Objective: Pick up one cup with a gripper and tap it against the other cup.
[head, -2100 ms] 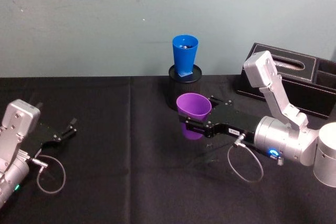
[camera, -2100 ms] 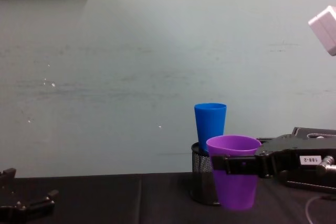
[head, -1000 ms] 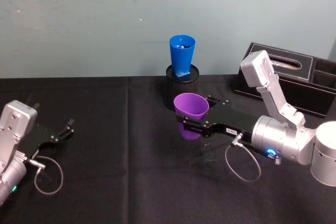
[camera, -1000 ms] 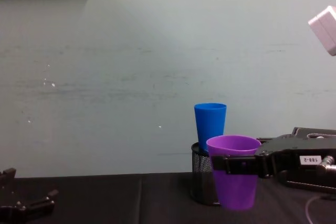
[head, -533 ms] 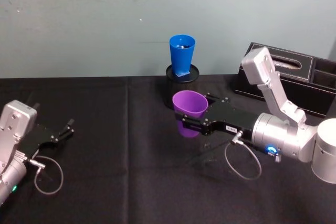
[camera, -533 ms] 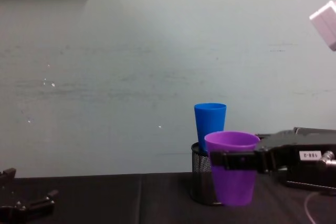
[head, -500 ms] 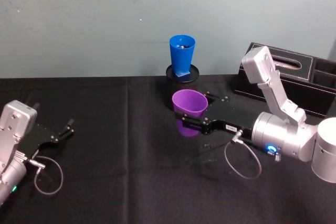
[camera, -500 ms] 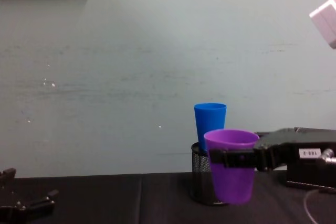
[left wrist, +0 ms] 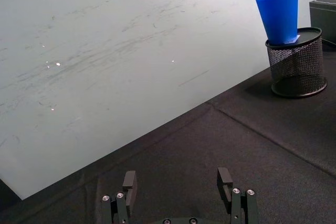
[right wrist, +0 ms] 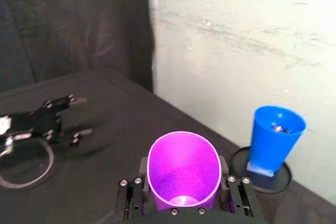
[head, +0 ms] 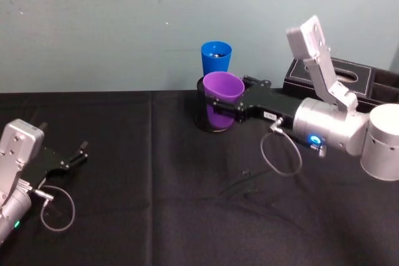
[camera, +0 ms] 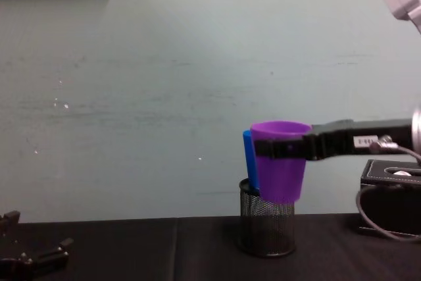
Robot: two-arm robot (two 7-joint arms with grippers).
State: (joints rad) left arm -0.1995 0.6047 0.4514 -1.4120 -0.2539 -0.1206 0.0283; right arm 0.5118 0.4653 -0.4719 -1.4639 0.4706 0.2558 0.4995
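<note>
Pickup done: right gripper (head: 225, 108) clamped around purple cup (head: 219, 89). Cup upright, held clear of table (head: 156, 204) near middle of far edge. Blue cup (head: 216, 54) stands on upturned mesh pen holder (camera: 266, 231) just behind. Cups very close; contact cannot be told. Remaining, by judgement: tap itself. Left gripper (left wrist: 178, 182) parked near left edge, fingers apart, empty.

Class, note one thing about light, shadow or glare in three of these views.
Head view: a blue light glows on the right arm. Left wrist view: the pen holder throws a soft shadow on the cloth beside it. Right wrist view: the purple cup in the right gripper is bright inside.
</note>
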